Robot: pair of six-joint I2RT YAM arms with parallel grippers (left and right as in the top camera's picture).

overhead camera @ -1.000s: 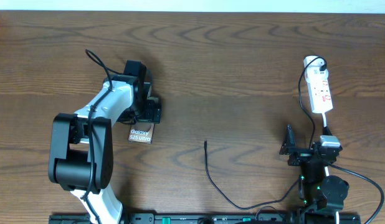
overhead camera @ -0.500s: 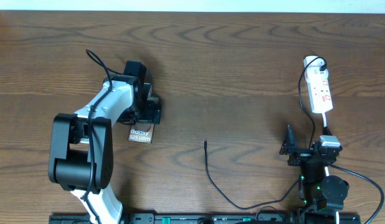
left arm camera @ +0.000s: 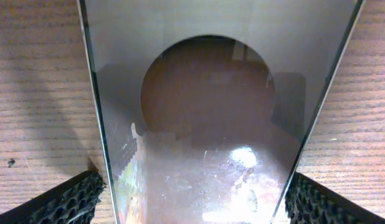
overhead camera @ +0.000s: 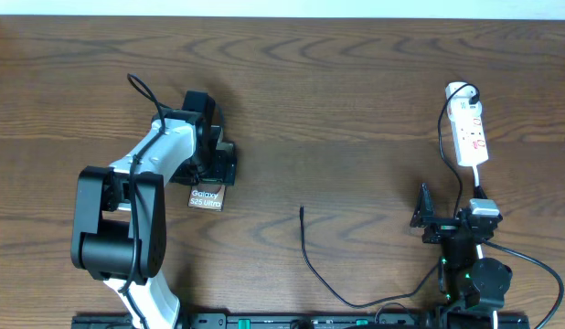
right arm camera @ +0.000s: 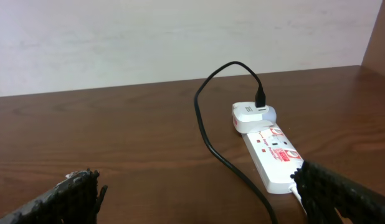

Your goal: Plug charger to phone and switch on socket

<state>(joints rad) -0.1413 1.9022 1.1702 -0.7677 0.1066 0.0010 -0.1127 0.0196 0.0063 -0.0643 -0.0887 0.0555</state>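
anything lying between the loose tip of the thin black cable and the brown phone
Nothing visible: only bare wooden table lies between the thin black charger cable's plug tip and the flat brown rectangular phone. The open left gripper straddles the phone's middle.

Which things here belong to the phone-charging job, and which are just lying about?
Job: phone; charger; its white adapter; socket.
Not job: the arms' thick black cables; table.
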